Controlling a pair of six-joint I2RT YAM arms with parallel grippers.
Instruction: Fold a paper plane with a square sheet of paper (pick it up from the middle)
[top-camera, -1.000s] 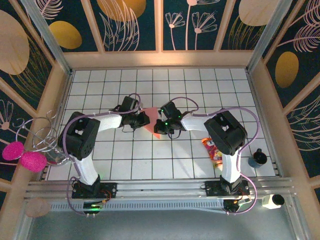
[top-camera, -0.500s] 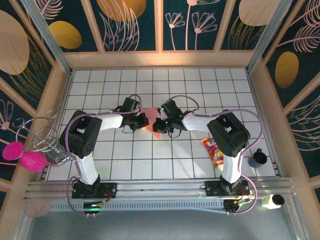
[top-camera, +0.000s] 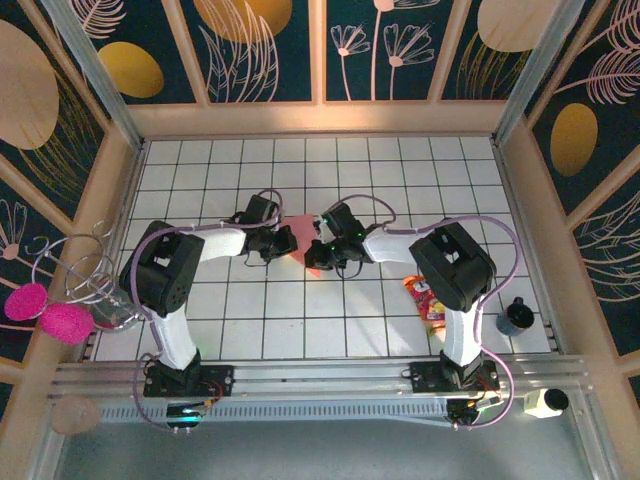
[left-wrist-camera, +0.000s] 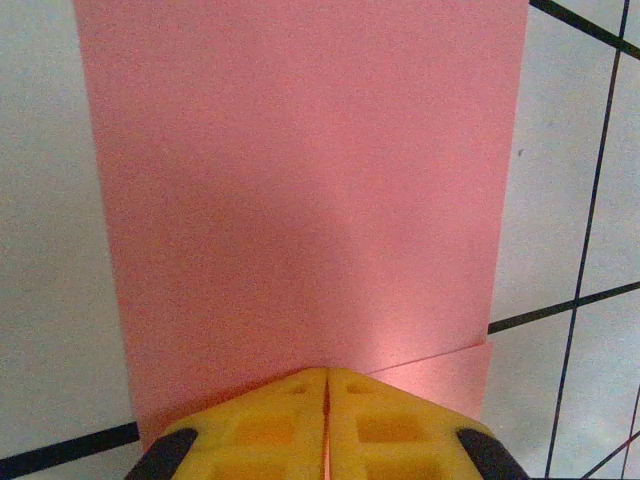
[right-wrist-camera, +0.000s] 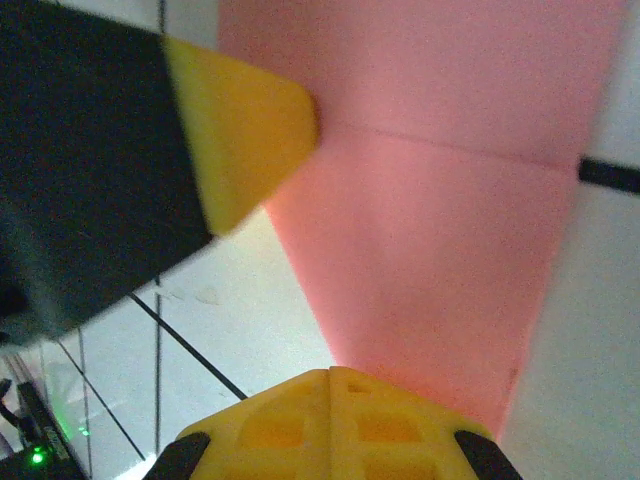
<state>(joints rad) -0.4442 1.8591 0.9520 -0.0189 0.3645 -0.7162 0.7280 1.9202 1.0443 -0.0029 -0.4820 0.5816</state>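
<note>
A white tiled table (top-camera: 400, 170) with black grid lines sits inside walls of dark blue panels painted with gold leaves. The left arm (top-camera: 165, 275) and right arm (top-camera: 455, 265) both reach in to its middle, wrists nearly meeting. Between them lies the square sheet of paper (top-camera: 303, 238), salmon pink and already folded, with a crease running across it.

The left gripper (top-camera: 285, 242) is at the sheet's left edge and the right gripper (top-camera: 320, 252) at its right. On both, the yellow fingers (left-wrist-camera: 270, 430) are pressed tightly together with the paper running right up to the tips. Whether they pinch it or only press on it cannot be told.

Compared with a second ago, the right gripper has hardly moved, and about as much pink shows between it and the left one.

A red and yellow snack packet (top-camera: 425, 298) lies beside the right arm, and a dark cup (top-camera: 515, 318) stands at the table's right edge. Both are well away from the paper.
</note>
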